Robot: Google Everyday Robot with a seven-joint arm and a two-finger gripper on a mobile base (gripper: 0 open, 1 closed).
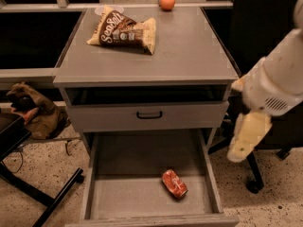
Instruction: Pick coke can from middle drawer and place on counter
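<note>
The coke can (pixel 174 183), small, red and dented, lies on its side on the bare floor of the open middle drawer (pixel 128 197), right of centre and near the front. The counter (pixel 189 51) is the cabinet's flat grey top above it. My gripper (pixel 247 138), cream-coloured on a white arm, hangs to the right of the cabinet, beside the drawer's right wall and above the can's level. It touches nothing and holds nothing.
A brown chip bag (pixel 124 30) lies on the counter's back left and an orange fruit (pixel 166 1) at its back edge. A shut drawer front with a black handle (pixel 149 114) sits above the open drawer. A dark chair base (pixel 253 183) stands at the right, and a brown bag (pixel 33 110) and black legs (pixel 42 197) are at the left.
</note>
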